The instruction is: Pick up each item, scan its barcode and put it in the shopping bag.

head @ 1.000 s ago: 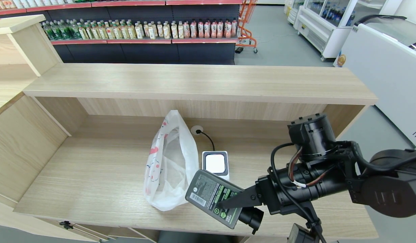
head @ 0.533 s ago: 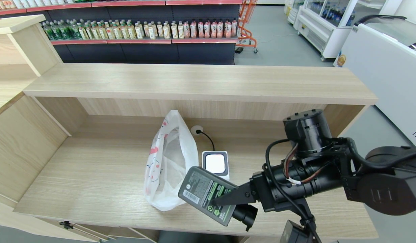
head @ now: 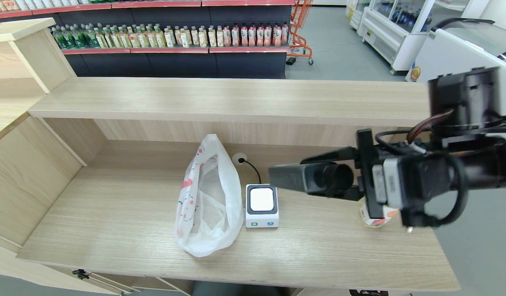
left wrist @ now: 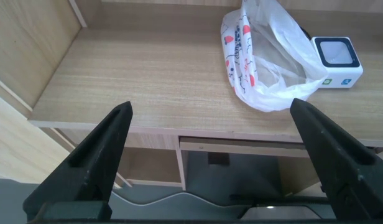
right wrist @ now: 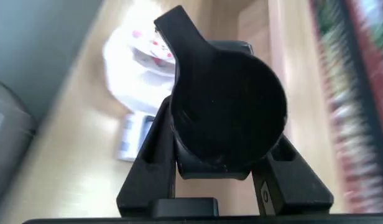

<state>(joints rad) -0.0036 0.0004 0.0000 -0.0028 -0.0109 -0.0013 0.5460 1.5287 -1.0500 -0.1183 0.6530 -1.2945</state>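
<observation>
My right gripper (head: 314, 177) is shut on a dark grey spouted bottle (head: 292, 179), held edge-on in the air above and to the right of the white barcode scanner (head: 261, 205). In the right wrist view the bottle's black cap (right wrist: 232, 112) looms close. The white shopping bag (head: 208, 201) with red print lies slumped on the counter left of the scanner, mouth open. My left gripper (left wrist: 210, 149) hangs open and holds nothing, off the counter's front edge, with the bag (left wrist: 266, 62) and scanner (left wrist: 337, 53) beyond it.
A white and orange can (head: 374, 217) stands on the counter (head: 113, 213) behind my right arm. A raised ledge (head: 236, 100) runs along the back and a wooden side wall (head: 27, 176) closes the left. The scanner's cable (head: 253, 169) runs to a hole at the back.
The right arm rose and swung right, carrying the bottle from low beside the bag up above the scanner's right side and turning it edge-on. The can came into view.
</observation>
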